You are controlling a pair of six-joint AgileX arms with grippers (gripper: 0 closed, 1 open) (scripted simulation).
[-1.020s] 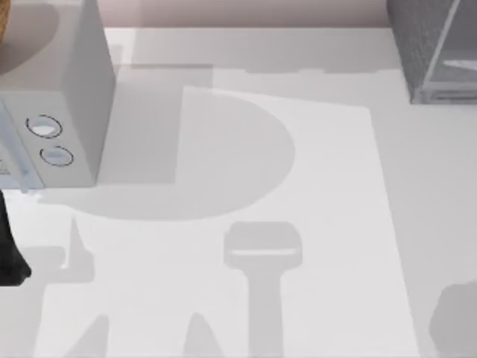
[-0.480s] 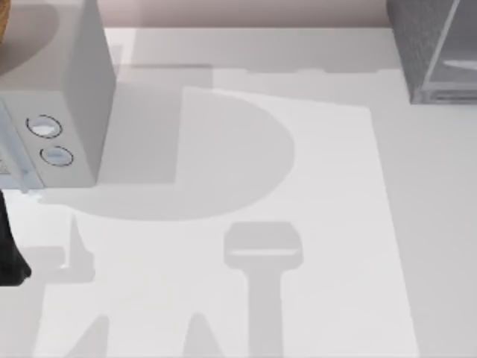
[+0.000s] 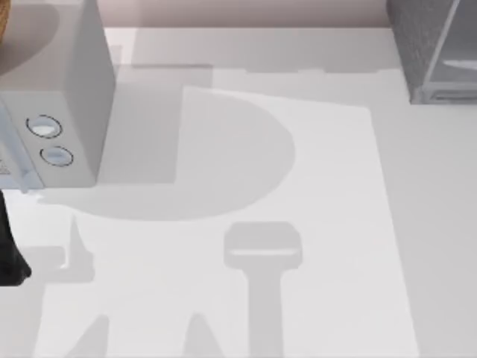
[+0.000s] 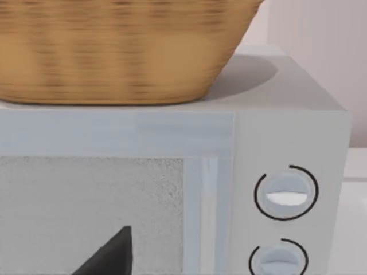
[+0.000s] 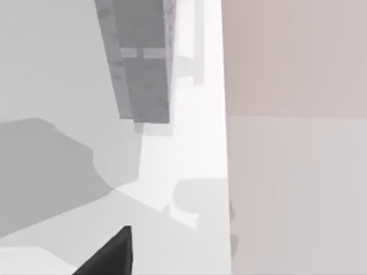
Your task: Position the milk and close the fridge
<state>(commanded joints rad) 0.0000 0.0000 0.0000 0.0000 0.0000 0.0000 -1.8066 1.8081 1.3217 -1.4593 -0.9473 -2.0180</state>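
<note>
Top view shows the fridge at the table's far right corner; the left arm sits at the left edge, below the dialled grey box. Left wrist view faces that box (a wicker basket on top). Right wrist view has the fridge well ahead of the right arm. Whether either pincer is apart or together cannot be told.
</note>
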